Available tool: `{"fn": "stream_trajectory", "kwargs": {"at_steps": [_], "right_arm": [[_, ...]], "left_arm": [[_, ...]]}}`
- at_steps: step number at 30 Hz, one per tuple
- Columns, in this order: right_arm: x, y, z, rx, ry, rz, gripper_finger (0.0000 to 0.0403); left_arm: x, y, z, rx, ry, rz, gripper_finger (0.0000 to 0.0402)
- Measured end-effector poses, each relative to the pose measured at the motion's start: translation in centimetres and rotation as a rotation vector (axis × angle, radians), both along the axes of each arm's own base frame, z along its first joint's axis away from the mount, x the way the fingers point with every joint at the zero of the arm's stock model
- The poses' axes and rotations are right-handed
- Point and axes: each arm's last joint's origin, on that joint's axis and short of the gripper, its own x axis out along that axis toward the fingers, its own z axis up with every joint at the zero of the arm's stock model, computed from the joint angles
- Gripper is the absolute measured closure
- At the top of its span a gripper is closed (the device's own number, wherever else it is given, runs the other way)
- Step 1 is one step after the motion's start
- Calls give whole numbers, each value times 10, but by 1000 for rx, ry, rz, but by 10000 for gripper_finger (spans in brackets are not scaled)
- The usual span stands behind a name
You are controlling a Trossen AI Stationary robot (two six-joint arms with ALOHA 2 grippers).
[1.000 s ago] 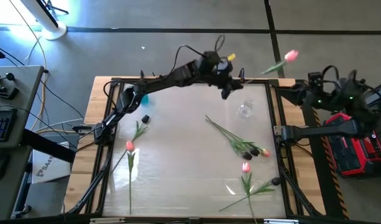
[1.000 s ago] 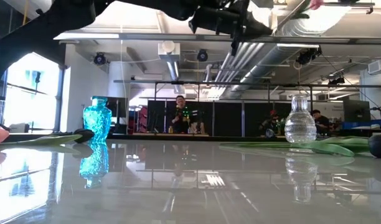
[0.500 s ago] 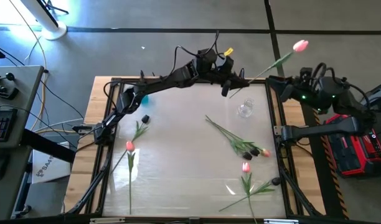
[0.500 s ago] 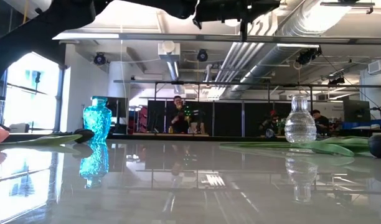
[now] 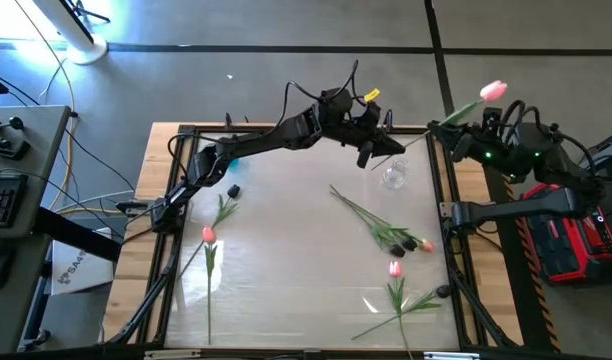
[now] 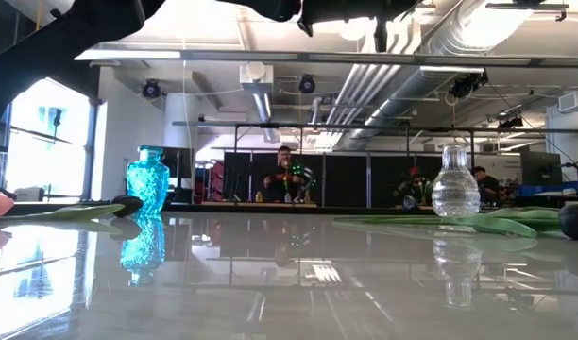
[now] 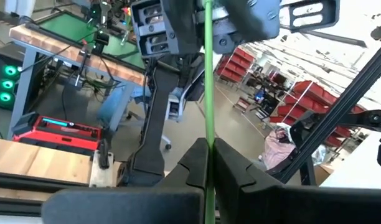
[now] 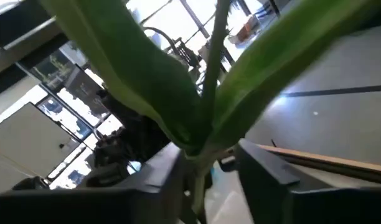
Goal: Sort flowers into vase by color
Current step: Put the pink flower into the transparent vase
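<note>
My left gripper (image 5: 391, 148) hangs high over the table's far right part, shut on a pink tulip whose stem (image 5: 436, 122) slants out past the right edge to its head (image 5: 493, 90). My right gripper (image 5: 449, 132) stands open at that edge. Its fingers (image 8: 265, 180) flank the stem just below the leaf base (image 8: 193, 146). On the table lie a pink tulip (image 5: 208, 236) at the left, a bunch with dark heads (image 5: 398, 246) and a second pink tulip (image 5: 395, 268). A blue vase (image 6: 147, 184) and a clear glass vase (image 6: 456, 181) stand near the far edge. My left gripper pinches the tulip's bare lower stem (image 7: 208, 134) between its two fingers. The fingers lie level, pointing toward the table's right edge, and the stem runs on ahead of them. The tulip is lifted clear of the table, head outermost. My right gripper has the stem (image 8: 198, 177) between its fingers, close to one finger; I cannot tell whether it touches.
The clear vase (image 5: 393, 176) stands just below and near my left gripper; the blue vase (image 5: 231, 157) stands under the left arm. A black frame rail (image 5: 444, 215) runs along the table's right edge. People stand in the room behind.
My left gripper has carried the pink tulip up a little and toward the table's right edge, swinging its head farther right. My right gripper has come in from the right to the stem, at the leaves.
</note>
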Motion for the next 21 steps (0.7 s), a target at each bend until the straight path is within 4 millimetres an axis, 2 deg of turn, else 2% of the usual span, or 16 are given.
{"fn": "stream_trajectory", "kwargs": {"at_steps": [4,5,9,14,21], "right_arm": [[0,0,-3,5,31,1,374],[0,0,-4,0,39,4,387],[1,0,-9,-1,109,-6,385],[6,-3,-28,2,326,-112,397],[26,-9,-46,-69,587,-281,400]], "left_arm": [[0,0,-2,-7,19,0,401],[0,0,-3,-9,27,0,401],[-1,-1,-6,6,51,-65,388],[-3,5,-13,-23,118,-80,348],[-10,16,-22,-89,230,-99,290]]}}
